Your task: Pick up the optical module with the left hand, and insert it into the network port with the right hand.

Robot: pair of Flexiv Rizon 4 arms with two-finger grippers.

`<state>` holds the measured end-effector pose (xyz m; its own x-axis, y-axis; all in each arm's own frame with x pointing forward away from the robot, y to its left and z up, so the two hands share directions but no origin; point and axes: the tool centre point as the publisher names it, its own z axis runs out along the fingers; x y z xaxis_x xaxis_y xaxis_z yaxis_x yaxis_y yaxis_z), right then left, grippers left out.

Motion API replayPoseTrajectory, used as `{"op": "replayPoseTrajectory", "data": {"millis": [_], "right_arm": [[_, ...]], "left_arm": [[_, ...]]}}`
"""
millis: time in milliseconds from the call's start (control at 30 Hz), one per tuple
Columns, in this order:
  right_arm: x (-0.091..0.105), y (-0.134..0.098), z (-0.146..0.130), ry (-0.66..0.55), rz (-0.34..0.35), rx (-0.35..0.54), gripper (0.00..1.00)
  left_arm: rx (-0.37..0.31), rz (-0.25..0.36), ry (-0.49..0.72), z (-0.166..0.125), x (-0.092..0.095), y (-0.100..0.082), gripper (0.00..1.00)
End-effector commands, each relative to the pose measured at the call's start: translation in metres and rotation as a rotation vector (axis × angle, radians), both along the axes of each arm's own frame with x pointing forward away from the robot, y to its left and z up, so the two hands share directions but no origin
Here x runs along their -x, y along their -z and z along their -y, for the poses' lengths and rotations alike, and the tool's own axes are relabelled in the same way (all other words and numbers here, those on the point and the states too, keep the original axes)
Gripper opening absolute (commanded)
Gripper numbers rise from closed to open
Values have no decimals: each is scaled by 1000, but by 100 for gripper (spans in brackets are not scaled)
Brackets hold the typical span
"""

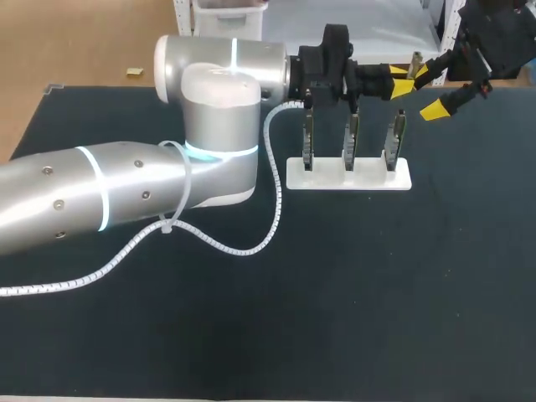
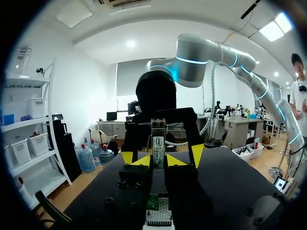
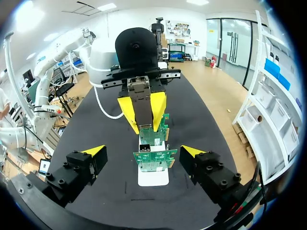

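My left gripper [image 1: 402,79] is shut on the optical module [image 2: 158,140], a slim metal bar that sticks out past its yellow tips. It hangs above the right end of a white stand [image 1: 347,174] that carries three upright circuit boards [image 1: 352,138]. My right gripper [image 1: 437,86] faces it from the far right, open wide. In the right wrist view its fingertips [image 3: 93,151] stand well apart on either side of the module [image 3: 144,112], not touching it. The nearest board [image 3: 154,160] is below the module there.
My left arm's silver body [image 1: 209,126] and its white coiled cable [image 1: 251,243] lie across the left half of the black mat. The stand sits at the back, right of the middle.
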<state>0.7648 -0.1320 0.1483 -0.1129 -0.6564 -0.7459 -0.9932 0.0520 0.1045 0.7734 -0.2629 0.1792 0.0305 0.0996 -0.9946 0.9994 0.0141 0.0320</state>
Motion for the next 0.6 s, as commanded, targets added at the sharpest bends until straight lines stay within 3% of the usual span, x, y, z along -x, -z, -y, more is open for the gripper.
{"op": "replayPoseTrajectory", "data": {"millis": [33, 600], "right_arm": [[1, 0, -1, 3, 2, 1, 100], [1, 0, -1, 3, 2, 1, 100]], "left_arm": [[7, -1, 1, 1, 1, 3, 0], [1, -17, -13, -3, 5, 9, 0]]}}
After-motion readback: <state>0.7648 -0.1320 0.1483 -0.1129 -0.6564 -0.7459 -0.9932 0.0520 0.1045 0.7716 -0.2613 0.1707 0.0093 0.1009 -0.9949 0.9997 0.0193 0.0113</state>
